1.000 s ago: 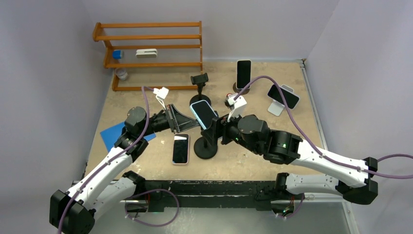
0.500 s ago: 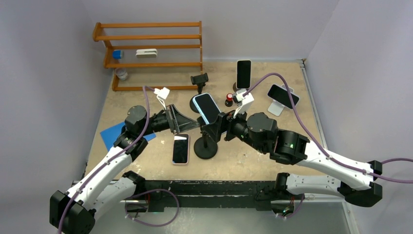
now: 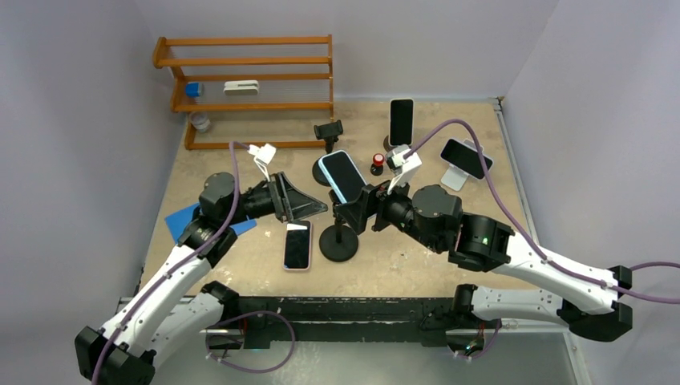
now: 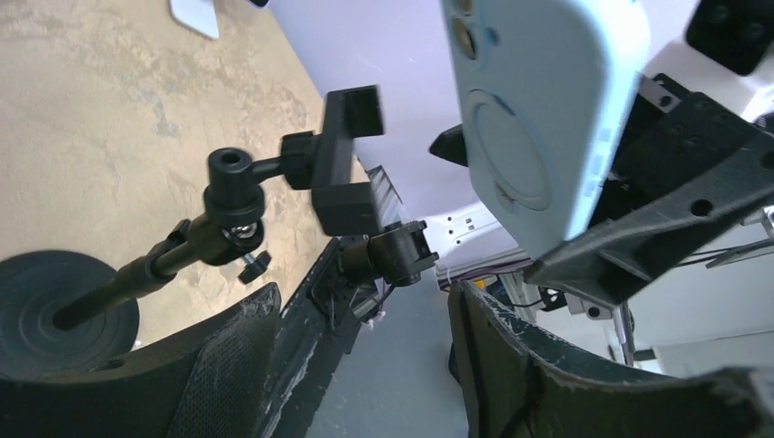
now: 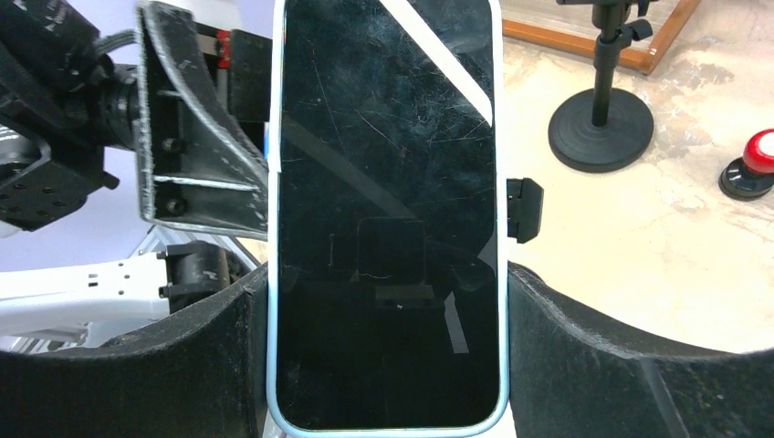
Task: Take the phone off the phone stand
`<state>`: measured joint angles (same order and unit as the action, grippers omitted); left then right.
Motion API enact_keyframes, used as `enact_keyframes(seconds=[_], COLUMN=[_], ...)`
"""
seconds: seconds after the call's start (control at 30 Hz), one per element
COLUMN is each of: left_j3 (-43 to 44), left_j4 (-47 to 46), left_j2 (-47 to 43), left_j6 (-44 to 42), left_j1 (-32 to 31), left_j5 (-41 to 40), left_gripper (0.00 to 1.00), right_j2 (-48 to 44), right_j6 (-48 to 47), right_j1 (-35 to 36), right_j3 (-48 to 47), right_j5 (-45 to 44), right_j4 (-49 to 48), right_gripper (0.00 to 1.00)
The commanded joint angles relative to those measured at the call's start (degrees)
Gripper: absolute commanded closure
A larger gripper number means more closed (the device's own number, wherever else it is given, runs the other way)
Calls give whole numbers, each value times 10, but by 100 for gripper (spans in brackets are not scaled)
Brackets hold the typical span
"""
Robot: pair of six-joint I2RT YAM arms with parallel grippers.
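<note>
Over the sandy worktop [image 3: 385, 261], the blue-cased phone [image 3: 341, 176] hung clear of the phone stand [image 3: 338, 242], whose clamp [image 4: 347, 164] was empty. The right gripper [image 3: 358, 210] clenched its edges. Close by, the left gripper [image 3: 303, 200] gaped, grasping nothing. I judged a slack squeeze could drop it onto the spare handset [image 3: 297, 245] below.

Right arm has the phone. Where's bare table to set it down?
Bare: right side between the white stand and right arm; near edge right of the black stand base. Crowded: centre around the flat phone, and the far middle by the red button.
</note>
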<state>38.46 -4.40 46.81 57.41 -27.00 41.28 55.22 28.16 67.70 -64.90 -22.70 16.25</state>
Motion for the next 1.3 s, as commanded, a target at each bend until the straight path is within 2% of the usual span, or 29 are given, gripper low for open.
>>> enact_keyframes(seconds=[0.0,0.13,0.27,0.43,0.57,0.93,1.27], left_j3=[54,93,126,134,135,156,206], left_j4=[38,107,132,81,20,-24,22], left_j2=[-38,-66,-93,-128,-138,-101,-40], left_j6=[-43,-90,-129,-158,-169,-140,-67], left_j1=[4,4,4,4,4,4,4], left_j5=[-29,-81,-128,-161,-165,-165,-209], left_gripper=[33,31,31,30,29,27,30], right_j2=[-26,-26,-14,15,29,77,112], right_j6=[-27,-54,-94,-137,-155,-186,-233], right_j1=[-2,-2,-2,0,5,26,71], right_j3=[-44,-50,-59,-71,-66,-64,-72], right_j5=[8,11,5,-25,-49,-92,-183], right_j4=[-69,-82,-101,-130,-190,-291,-338], right_gripper=[100,100,100,100,100,100,100])
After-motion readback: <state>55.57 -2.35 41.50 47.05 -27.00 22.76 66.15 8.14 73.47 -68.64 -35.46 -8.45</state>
